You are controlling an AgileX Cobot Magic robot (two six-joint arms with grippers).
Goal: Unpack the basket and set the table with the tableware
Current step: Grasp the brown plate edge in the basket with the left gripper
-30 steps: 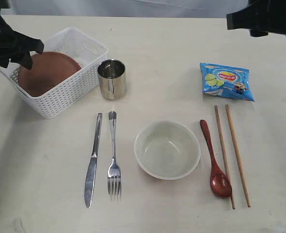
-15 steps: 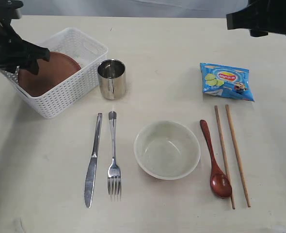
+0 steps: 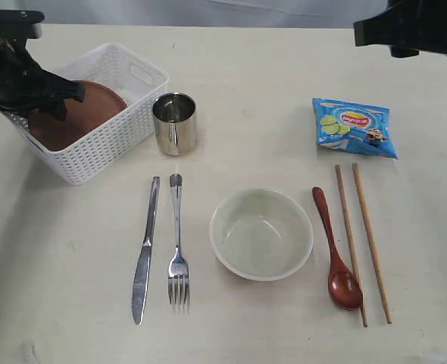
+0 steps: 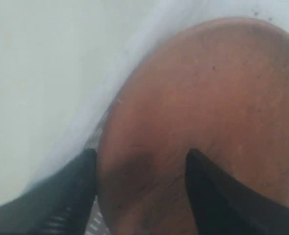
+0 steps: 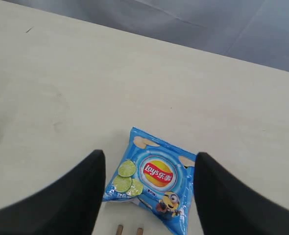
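At the upper left of the exterior frame, the left gripper [image 4: 140, 152] hangs over the basket [image 3: 106, 148]. The small red-brown plate [image 3: 83, 114] lies tilted inside it, the only tableware not yet on the table [image 3: 269, 68]. The jaws stand spread, one finger outside the plate's rim and the other over its face. This straddle suits an edge pinch, since a thin plate offers no other hold. No pinch is made yet.

The cup [image 3: 175, 123], knife [image 3: 144, 258], fork [image 3: 178, 250], bowl [image 3: 261, 235], spoon [image 3: 336, 250] and chopsticks [image 3: 372, 243] are set out across the centre and lower frame.

At the upper right, the right gripper [image 5: 149, 155] is spread and empty above the blue snack packet [image 3: 354, 127], well apart from the basket, probably to leave the left arm room.
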